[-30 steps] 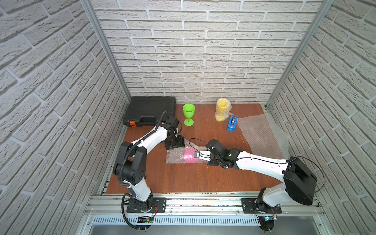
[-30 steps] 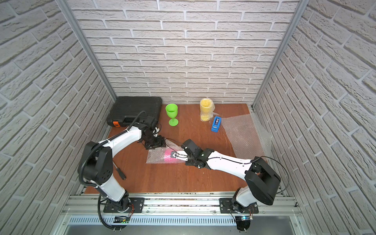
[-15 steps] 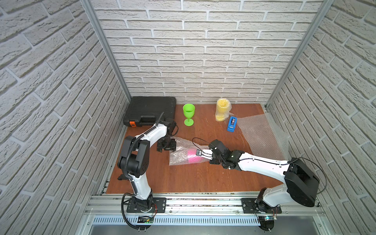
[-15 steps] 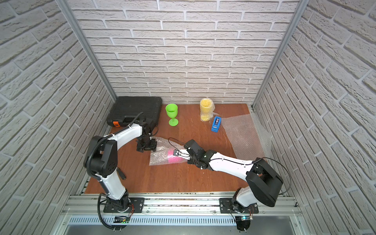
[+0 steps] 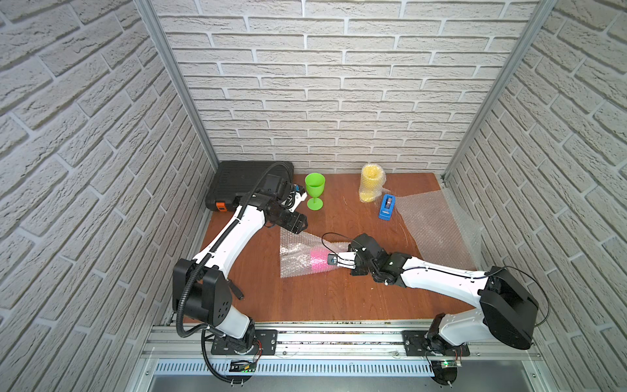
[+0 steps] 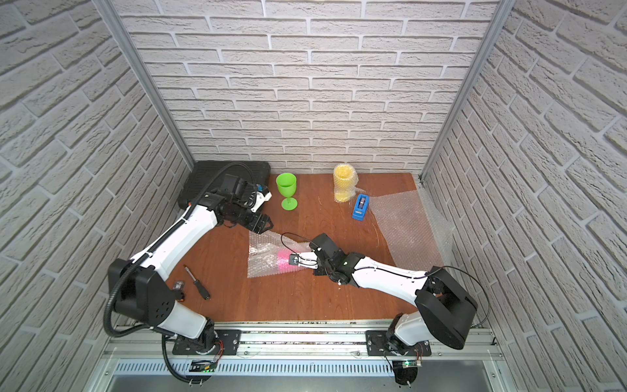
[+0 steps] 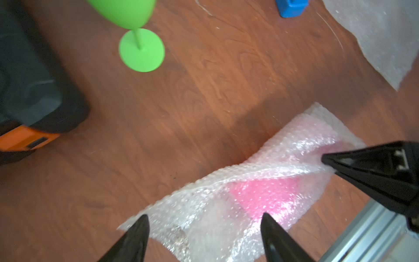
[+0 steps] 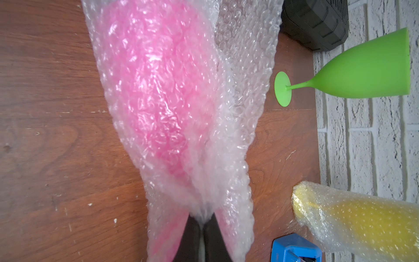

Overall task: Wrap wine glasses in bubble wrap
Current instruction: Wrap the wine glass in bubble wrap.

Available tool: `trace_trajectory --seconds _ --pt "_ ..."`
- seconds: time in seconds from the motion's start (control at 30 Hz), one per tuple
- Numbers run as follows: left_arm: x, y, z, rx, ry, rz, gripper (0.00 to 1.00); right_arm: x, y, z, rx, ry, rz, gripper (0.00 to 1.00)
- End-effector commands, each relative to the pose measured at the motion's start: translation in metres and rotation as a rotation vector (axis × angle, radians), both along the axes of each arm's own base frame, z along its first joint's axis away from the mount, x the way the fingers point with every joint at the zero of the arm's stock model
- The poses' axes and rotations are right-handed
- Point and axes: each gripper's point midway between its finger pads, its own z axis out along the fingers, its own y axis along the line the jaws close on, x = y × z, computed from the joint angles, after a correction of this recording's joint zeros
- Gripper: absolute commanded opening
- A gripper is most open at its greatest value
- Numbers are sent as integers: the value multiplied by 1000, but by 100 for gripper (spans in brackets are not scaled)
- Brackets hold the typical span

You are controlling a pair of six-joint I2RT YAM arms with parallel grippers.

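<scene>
Left claw (image 7: 204,216) lifted off the bubble wrap (image 5: 295,251), jaws now spread empty above its far corner; right claw (image 8: 202,221) stays pinched on it around pink goblet (image 5: 319,259) lying on bench (image 5: 305,298).

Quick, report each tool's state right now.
Left tool: open, holding nothing.
Right tool: shut on the bubble wrap bunched around the pink glass.

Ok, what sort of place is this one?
Probably a lab test cell: faux white-brick panels between aluminium posts enclose a wooden table, and two robot arms are bolted to a metal rail along its front.
</scene>
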Motion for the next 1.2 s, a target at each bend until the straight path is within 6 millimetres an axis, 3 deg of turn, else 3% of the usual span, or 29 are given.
trace_trajectory --seconds 0.0,0.1,0.23,0.3,0.37,0.43,0.63,0.83,0.9,0.97,1.03,1.17 --pt "-26 -42 -29 38 -128 -506 90 -1 5 12 50 -22 30 3" --pt "-27 -47 -48 66 -101 -612 91 -1 5 12 53 -16 26 3" --pt "-30 -47 -67 72 -21 -665 85 2 4 10 53 -14 -1 3" --pt "-31 -45 -73 86 6 -664 72 3 1 7 47 -2 -16 3" --pt "-30 -42 -76 101 4 -649 43 5 -1 4 50 16 -39 3" --pt "-29 -43 -71 97 -34 -632 30 5 -2 2 57 53 -62 3" --pt "-46 -56 -41 13 -151 -640 27 0 -1 -4 93 212 -140 3" --pt "-76 -61 -47 -29 -67 -658 18 -1 1 -5 158 304 -223 3" --pt "-77 -58 -55 -4 -50 -643 21 -4 0 -7 163 308 -212 3" --pt "-62 -55 -59 46 -95 -595 38 -10 1 -8 170 305 -167 3" --pt "-51 -53 -54 80 -148 -594 50 -15 0 -9 164 290 -125 3" --pt "-16 -43 -34 114 -245 -561 63 -18 -4 -6 131 222 -45 2"
